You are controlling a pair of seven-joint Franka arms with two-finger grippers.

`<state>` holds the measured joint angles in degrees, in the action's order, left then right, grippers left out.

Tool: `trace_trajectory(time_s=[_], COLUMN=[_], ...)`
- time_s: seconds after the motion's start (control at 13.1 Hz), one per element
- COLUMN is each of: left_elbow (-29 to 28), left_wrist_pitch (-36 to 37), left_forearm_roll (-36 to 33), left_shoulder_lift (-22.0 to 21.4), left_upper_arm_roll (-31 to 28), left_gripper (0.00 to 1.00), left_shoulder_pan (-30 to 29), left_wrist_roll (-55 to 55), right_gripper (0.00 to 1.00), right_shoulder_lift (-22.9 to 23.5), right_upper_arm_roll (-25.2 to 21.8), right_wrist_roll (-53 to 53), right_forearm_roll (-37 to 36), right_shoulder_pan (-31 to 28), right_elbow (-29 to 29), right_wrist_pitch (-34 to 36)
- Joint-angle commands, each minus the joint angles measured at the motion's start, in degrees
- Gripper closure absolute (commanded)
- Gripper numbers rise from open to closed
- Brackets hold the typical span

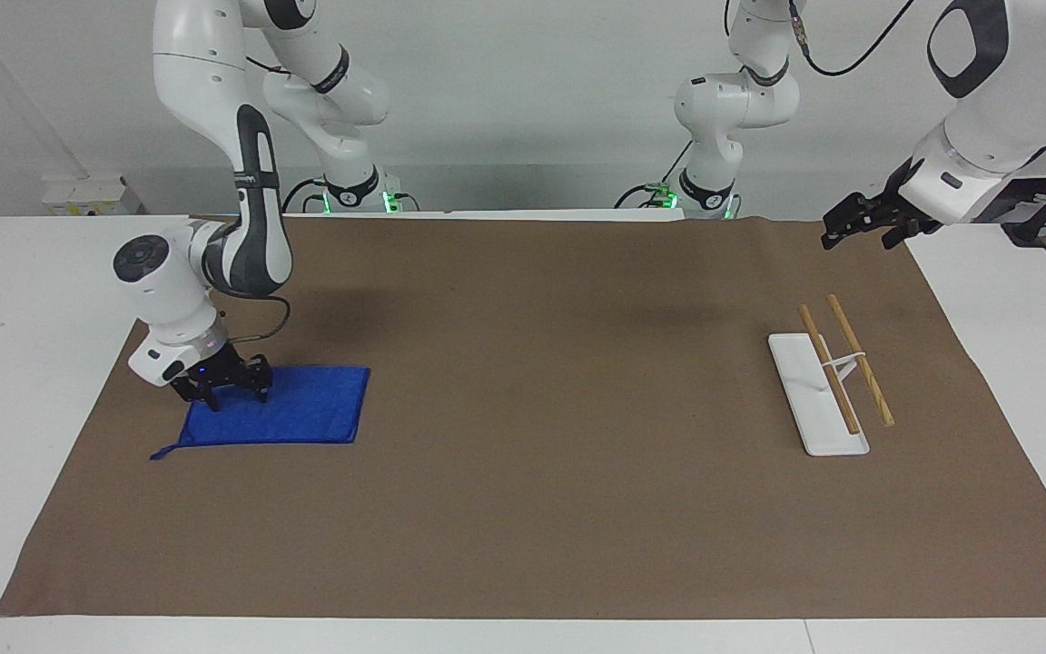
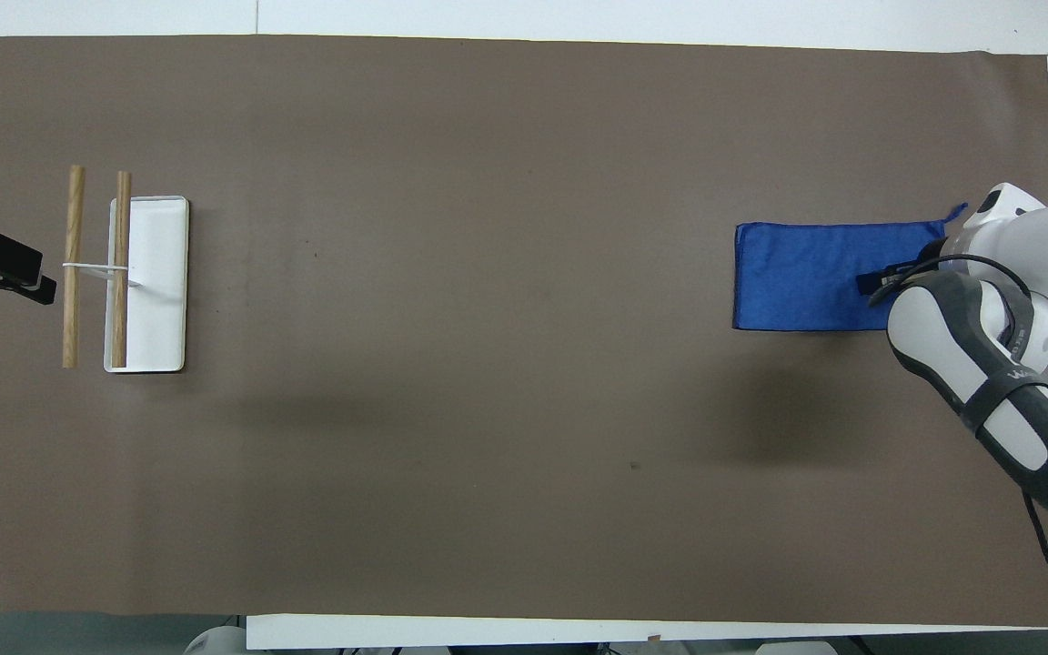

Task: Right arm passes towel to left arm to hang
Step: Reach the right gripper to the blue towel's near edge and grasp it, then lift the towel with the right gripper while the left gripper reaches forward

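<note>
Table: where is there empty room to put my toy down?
The big stretch of brown mat between the towel and the rack is bare, and so is the mat's edge farthest from the robots. It is crowded at the towel, where the right claw presses down.

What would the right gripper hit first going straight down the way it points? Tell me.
The towel. The right gripper points down at the towel's end toward the right arm's side, fingers apart; whether they touch the cloth yet is unclear.
</note>
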<state>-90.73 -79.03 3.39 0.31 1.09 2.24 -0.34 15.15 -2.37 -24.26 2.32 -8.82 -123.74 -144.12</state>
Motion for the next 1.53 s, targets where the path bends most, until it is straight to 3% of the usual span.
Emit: trace_trajectory(time_s=[0.0, 0.23, 0.46, 0.69, 1.07, 1.3, 1.45], left_elbow=[-1.29, -1.29, -1.29, -1.20, -1.29, -1.29, -1.29], left_wrist_pitch=[-0.86, -0.86, -0.86, -0.86, -0.86, -0.86, -0.86], left_forearm_roll=[-1.19, -1.19, -1.19, -1.19, -1.19, -1.19, -1.19], left_shoulder_lift=[-1.19, -1.19, -1.19, -1.19, -1.19, -1.19, -1.19], left_upper_arm_roll=[-0.22, -0.22, -0.22, -0.22, -0.22, -0.22, -0.22], left_gripper=[0.00, 0.00, 0.00, 0.00, 0.00, 0.00, 0.00], left_shoulder_pan=[0.31, 0.31, 0.31, 0.31, 0.31, 0.31, 0.31], left_wrist_roll=[-0.54, -0.54, -0.54, -0.54, -0.54, -0.54, -0.54], right_gripper=[0.41, 0.99, 1.00, 1.00, 1.00, 1.00, 1.00], right_shoulder_lift=[0.67, 0.67, -0.03, -2.39, -8.20, -8.38, -8.21], right_upper_arm_roll=[0.44, 0.44, 0.61, 2.54, 10.44, 15.72, 19.49], right_wrist_roll=[-2.10, -2.02, -1.41, 6.12, 28.96, 47.66, 59.71], right_forearm_roll=[1.20, 1.29, 4.17, 6.30, 6.30, 6.30, 6.47], right_shoulder_pan=[-0.68, -0.94, -0.77, -0.59, 0.11, 2.30, 3.80], right_elbow=[0.52, 0.61, 1.39, 5.96, 9.48, 14.56, 16.77], right_wrist_pitch=[-0.38, 0.15, 2.33, 12.60, 24.57, 31.16, 31.88])
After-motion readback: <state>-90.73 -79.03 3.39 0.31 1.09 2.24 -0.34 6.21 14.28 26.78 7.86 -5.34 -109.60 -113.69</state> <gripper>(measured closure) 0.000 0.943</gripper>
